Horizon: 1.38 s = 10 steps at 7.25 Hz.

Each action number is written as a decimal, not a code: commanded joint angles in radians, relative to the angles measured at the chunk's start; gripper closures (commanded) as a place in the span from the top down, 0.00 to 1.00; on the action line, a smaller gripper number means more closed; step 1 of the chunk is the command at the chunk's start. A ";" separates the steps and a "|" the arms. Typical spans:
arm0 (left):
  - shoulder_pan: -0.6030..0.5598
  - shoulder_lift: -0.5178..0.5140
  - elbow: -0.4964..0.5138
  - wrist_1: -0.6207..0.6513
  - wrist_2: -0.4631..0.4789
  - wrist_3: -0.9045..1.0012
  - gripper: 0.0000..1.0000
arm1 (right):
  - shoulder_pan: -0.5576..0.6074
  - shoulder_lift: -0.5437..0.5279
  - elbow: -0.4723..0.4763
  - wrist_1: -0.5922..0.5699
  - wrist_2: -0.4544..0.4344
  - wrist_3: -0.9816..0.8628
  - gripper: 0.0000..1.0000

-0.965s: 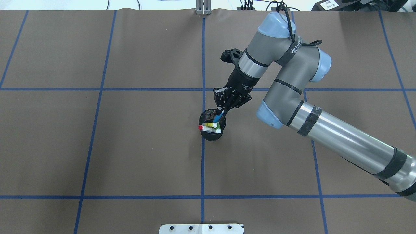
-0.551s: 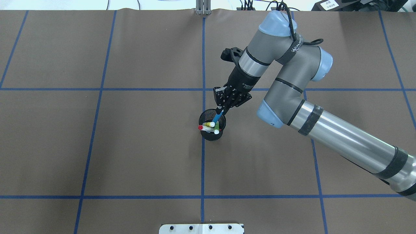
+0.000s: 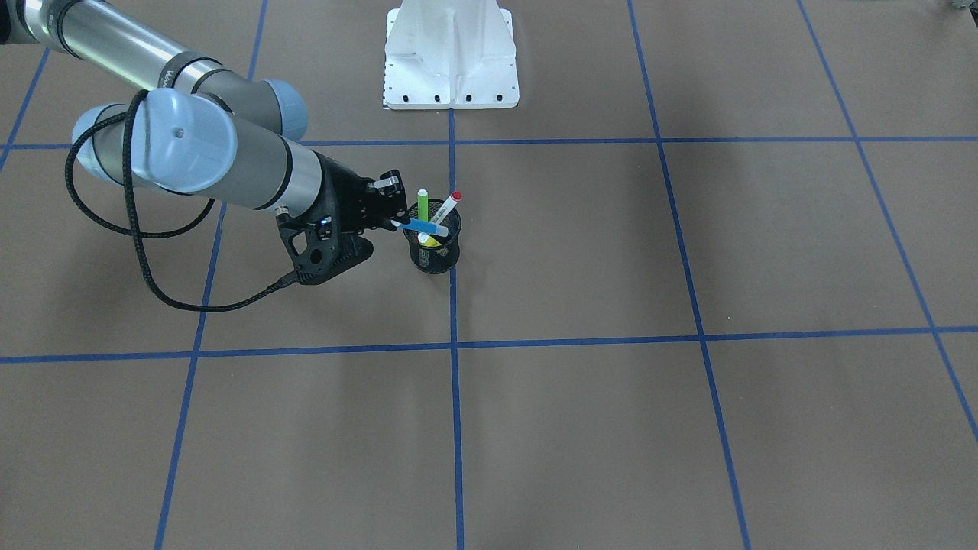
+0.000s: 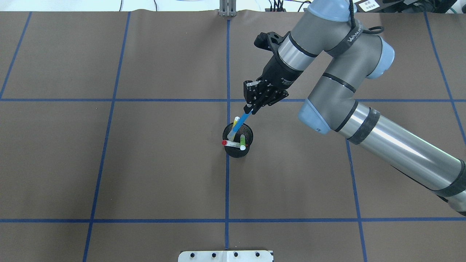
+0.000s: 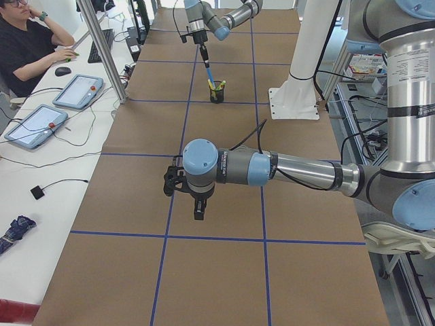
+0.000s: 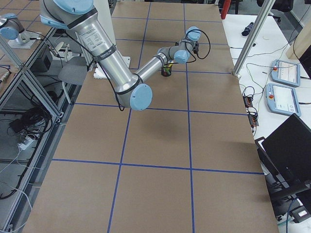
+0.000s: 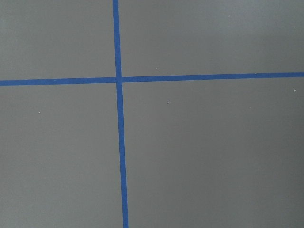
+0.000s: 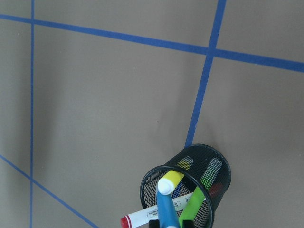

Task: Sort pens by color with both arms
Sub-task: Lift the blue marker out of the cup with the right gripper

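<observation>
A black mesh cup [image 4: 237, 152] stands at the table's centre line. My right gripper [image 4: 250, 109] is shut on the top of the blue pen [image 4: 240, 123] and holds it tilted, with its pale lower end still over the cup. The yellow pen [image 4: 236, 119], the green pen [image 4: 242, 140] and the white pen with the red cap [image 4: 230, 143] lean in the cup. The right wrist view shows the blue pen [image 8: 165, 209] above the cup [image 8: 224, 167]. My left gripper [image 5: 198, 209] hangs over bare table, far from the cup; I cannot tell whether it is open or shut.
Brown table cover with a grid of blue tape lines [image 4: 227, 72]. The white metal base [image 3: 451, 53] stands at the robot's side. An operator [image 5: 30, 41] sits at a side desk with tablets. The left wrist view holds only a tape crossing [image 7: 117, 80].
My right gripper has risen and moved back from the cup, drawing the blue pen up and partly out. The yellow pen now leans toward the cup's far rim, and the green pen has shifted.
</observation>
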 commanded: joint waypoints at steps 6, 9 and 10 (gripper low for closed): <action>0.000 -0.002 -0.019 0.002 -0.022 -0.003 1.00 | 0.190 -0.108 0.245 -0.001 -0.306 0.091 0.00; 0.000 -0.002 -0.016 0.005 -0.022 -0.003 1.00 | 0.017 -0.100 0.245 -0.007 -0.804 0.195 0.00; 0.000 -0.004 -0.011 0.005 -0.022 -0.003 1.00 | -0.068 -0.100 0.237 -0.015 -0.986 0.221 0.00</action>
